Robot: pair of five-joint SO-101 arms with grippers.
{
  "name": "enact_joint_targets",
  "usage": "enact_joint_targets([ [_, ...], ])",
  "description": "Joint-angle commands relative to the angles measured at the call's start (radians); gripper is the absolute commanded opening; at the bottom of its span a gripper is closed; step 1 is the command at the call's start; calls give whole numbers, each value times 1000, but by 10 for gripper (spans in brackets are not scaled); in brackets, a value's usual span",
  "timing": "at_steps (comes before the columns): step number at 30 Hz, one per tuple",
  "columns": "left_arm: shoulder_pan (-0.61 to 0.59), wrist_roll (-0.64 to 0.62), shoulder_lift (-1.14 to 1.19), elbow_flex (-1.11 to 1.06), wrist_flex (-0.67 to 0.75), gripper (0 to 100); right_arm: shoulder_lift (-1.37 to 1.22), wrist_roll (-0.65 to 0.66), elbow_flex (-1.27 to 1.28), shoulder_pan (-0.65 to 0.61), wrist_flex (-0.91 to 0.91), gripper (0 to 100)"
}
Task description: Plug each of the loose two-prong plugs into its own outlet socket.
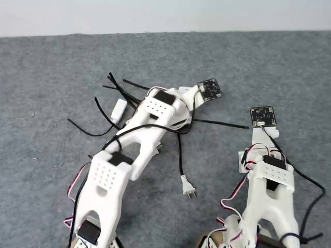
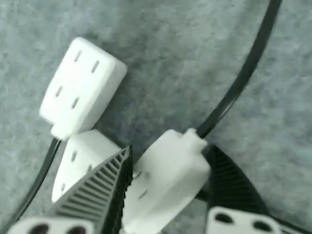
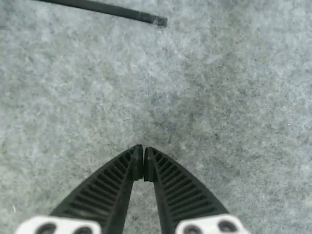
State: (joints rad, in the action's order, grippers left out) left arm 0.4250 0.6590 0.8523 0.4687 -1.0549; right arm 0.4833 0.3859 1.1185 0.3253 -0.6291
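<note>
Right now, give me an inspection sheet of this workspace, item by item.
Surface: grey mat, flat.
Job's things: plug lying loose, not plugged in; two free sockets close together; a third, the held socket.
Clutter: nothing seen.
Grippers: left gripper fingers clamp the held socket; right gripper shut, empty, above bare mat.
Cables: black cables tangled beneath the left arm.
Surroundings: pale wall behind.
</note>
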Motion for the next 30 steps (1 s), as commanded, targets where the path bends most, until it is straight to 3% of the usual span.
enact_joint_targets([
  [1, -17, 51, 91, 170, -77, 58, 10, 11, -20, -5, -8, 9],
  [2, -17, 58, 109, 197, -97, 6, 12, 11, -20, -5, -8, 9],
  [7, -31, 55, 127, 280, -193, 12, 12, 11, -20, -5, -7, 9],
  [14, -3, -118, 126, 460, -396, 12, 10, 11, -20, -5, -1, 9],
  [21, 48, -405, 129, 593, -704, 12, 5, 11, -21, -7, -1, 9],
  [26, 11, -767, 98, 519, -700, 12, 2, 11, -21, -8, 1, 9],
  [30, 2, -830, 35, 460, -697, 11, 2, 11, -21, -8, 1, 9],
])
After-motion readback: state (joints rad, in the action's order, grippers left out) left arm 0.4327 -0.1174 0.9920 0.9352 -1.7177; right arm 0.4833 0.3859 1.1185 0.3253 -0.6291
